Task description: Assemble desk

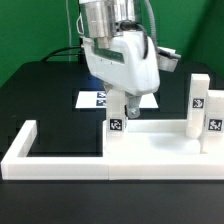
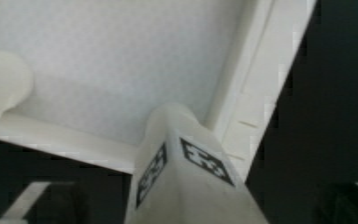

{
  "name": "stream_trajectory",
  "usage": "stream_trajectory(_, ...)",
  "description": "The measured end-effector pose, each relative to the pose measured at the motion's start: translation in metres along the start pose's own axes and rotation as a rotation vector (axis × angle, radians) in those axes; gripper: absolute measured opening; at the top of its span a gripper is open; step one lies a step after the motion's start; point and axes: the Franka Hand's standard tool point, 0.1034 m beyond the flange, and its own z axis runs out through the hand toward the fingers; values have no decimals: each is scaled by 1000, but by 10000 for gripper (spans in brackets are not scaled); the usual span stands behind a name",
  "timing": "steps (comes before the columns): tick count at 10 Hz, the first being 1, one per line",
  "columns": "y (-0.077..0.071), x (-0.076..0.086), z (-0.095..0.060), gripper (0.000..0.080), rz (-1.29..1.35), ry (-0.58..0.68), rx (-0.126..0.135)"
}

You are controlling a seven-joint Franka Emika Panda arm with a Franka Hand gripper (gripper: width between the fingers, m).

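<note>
Judging by its look, we take the desk top (image 1: 150,140) for light, stiff, smooth plastic; it lies against the near side of the white frame (image 1: 25,150), with one leg (image 1: 115,118) upright under the gripper (image 1: 118,108) and others (image 1: 198,97) at the exterior view's right. The jaws are spread, not pinching the leg (image 2: 190,160). We would grip a leg by its flat sides; open black table (image 1: 55,110) lies to the exterior view's left.

1. A robotics lab bench: a black table (image 1: 40,95) against a green backdrop.
2. A robot arm (image 1: 120,50) hangs above it.
3. Printed tags mark the marker board (image 1: 90,99) and white parts (image 1: 199,95).
</note>
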Motion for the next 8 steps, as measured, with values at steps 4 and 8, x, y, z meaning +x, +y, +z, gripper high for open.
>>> stream_trajectory(4, 4, 7, -3, 649, -508, -1, -47)
stream_trajectory(8, 4, 15, -6, 561, -777, -5, -45)
